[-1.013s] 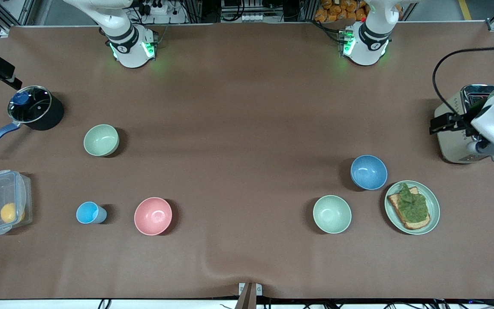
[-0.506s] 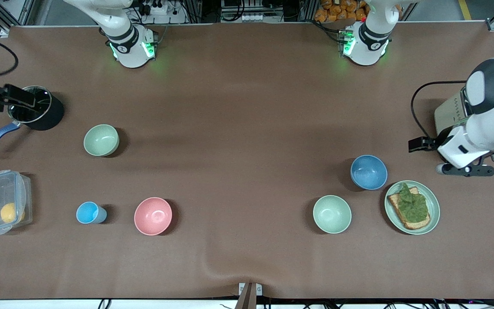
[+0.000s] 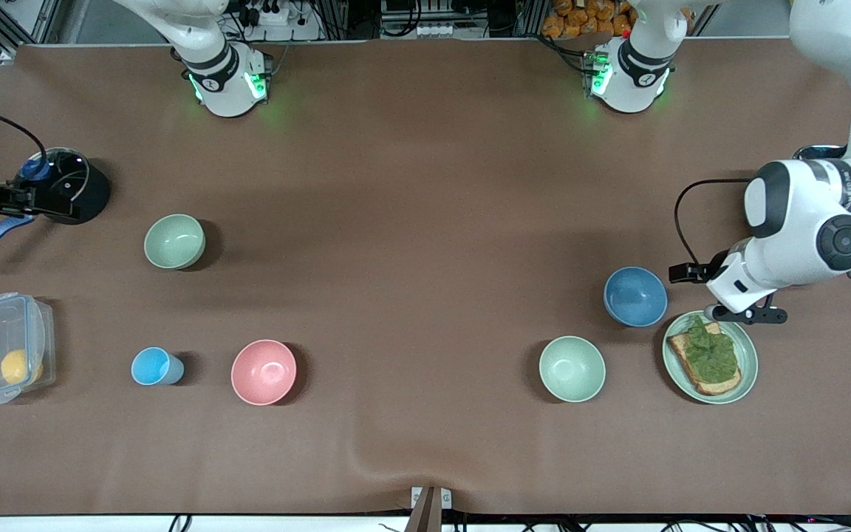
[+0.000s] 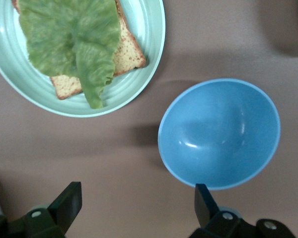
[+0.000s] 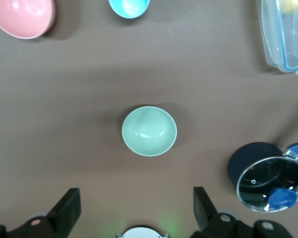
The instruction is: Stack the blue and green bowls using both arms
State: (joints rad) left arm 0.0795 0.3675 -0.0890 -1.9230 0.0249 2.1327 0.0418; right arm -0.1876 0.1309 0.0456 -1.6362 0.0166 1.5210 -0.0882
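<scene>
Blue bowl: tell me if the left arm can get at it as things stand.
Probably yes. The left gripper hangs open over bare table between the blue bowl and the plate, with nothing over the bowl's rim and the bowl empty.

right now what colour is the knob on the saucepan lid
Blue, matching the handle; the saucepan lid's knob shows best in the right wrist view.

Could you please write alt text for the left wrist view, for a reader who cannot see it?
The open left gripper hangs above the brown table, with the empty blue bowl just ahead of one fingertip. Beside the bowl, apart from it, a green plate holds a slice of toast topped with a lettuce leaf.
</scene>
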